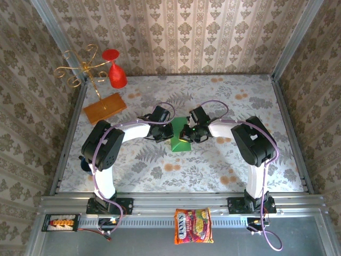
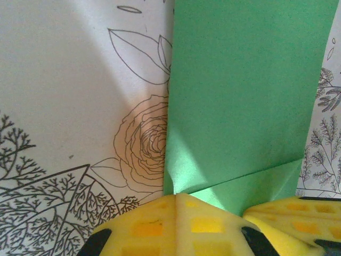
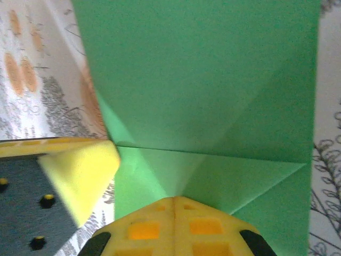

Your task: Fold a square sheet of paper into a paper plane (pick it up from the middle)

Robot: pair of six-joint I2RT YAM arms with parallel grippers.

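Damask wallpaper (image 1: 176, 37) encloses a floral-printed surface (image 1: 234, 160); an orange board (image 1: 104, 108) sits far left. The green sheet of paper (image 1: 177, 141), partly folded and creased, lies at the centre. Both arms bend inward over it, the left hand (image 1: 164, 133) and right hand (image 1: 187, 134) each with fingers pressed together, tips on the paper.
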